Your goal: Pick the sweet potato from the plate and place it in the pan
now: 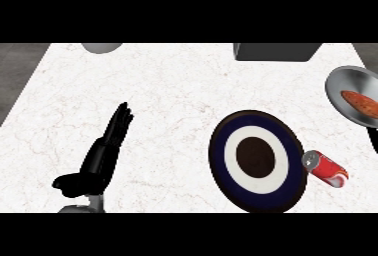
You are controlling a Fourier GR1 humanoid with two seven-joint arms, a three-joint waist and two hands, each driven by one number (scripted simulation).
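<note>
Resting on the white marbled bench (170, 95) at the view's lower left, the left hand (100, 160) lies with its fingers (120, 120) straight and released, pointing up and slightly right toward the far edge, holding nothing; a short piece of grey forearm (80, 206) shows beneath it at the lower edge. The right hand does not show. Outward from the fingertips, a broad stretch of bare bench lies between the hand and the plate (221, 165), which sits to the right of centre: dark blue at the rim, a white ring inside, a dark brown centre, and nothing lying on it. Just beside the plate's right rim, a red can (326, 169) lies on its side, its silver end facing up-left toward the plate, touching it or nearly so. Farther right and higher, the grey pan (341, 87) is cut by the right edge of the view, and the sweet potato (360, 101) lies inside it, an orange-brown oblong whose long axis runs from upper left to lower right, its lower end passing out of view at the edge. A dark strip, which may be the pan's handle (371, 140), runs down along the right edge below it. At the far edge stand a grey box-like object (277, 51) and part of a pale rounded object (102, 47). Dark floor (18, 70) shows past the bench's slanting left edge.
</note>
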